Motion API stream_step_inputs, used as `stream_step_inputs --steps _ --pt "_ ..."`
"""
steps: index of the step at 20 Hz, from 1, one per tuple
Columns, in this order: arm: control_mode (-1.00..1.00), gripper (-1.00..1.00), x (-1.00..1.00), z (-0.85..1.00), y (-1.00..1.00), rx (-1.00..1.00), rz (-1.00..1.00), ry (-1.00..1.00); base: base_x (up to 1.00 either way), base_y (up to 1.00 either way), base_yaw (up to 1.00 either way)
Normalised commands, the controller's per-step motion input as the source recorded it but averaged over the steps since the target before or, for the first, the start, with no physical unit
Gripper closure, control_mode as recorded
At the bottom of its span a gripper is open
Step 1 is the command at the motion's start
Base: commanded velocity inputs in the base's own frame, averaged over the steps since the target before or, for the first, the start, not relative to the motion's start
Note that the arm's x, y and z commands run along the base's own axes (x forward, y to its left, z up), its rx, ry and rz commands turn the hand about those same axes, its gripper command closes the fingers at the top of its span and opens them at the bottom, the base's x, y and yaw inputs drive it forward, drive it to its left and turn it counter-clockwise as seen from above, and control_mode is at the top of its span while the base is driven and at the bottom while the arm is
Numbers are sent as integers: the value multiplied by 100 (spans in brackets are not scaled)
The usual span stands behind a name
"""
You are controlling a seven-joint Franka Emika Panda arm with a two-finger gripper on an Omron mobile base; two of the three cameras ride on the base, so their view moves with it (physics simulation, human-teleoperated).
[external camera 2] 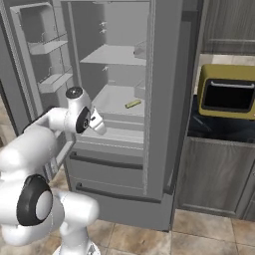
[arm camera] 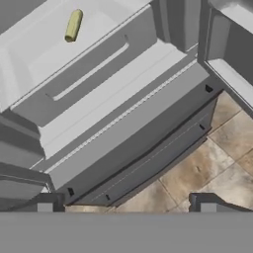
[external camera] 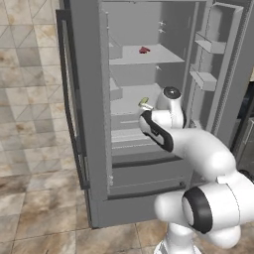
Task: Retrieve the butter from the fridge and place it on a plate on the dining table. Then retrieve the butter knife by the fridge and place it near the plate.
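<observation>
Left base view: the fridge point(external camera: 94, 149) stands with both doors swung wide. The butter point(external camera: 144, 101) lies on the lower shelf inside, partly hidden behind the arm's wrist. A small red item point(external camera: 144, 50) sits on the shelf above. The arm reaches up from the lower right toward the shelves; the wrist covers the gripper, so its fingers cannot be made out here.

Right base view: the butter point(external camera 2: 132, 104) lies alone on the lower shelf, toward the right side, angled across the shelf. The gripper point(external camera 2: 99, 127) hangs in front of the shelf edge, to the left of the butter and lower, well apart from it, and tilted downward. A yellow oven point(external camera 2: 227, 92) sits on the black counter to the right of the fridge.

Hand view: the butter point(arm camera: 73, 25) shows at the upper left, lying on the white shelf, tilted. The two fingertips point(arm camera: 45, 206) rise at the bottom edge, spread wide apart with nothing between them. They point at the fridge's lower drawers point(arm camera: 148, 148) and the tiled floor point(arm camera: 217, 153), so the butter lies far from them, up and across the view, with a drawer front and shelf lip in between.
</observation>
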Motion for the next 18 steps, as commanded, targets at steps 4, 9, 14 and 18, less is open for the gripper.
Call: stream_step_inputs --steps 4,9,14,18 --pt "-100 -100 8 1 -43 -8 -6 -2 0 0 0" --pt "-100 -100 22 0 -3 -3 0 1 0 0 0" --pt "100 -100 13 0 0 0 0 1 22 -7 0" --pt "100 -100 0 0 0 0 0 0 32 -19 0"
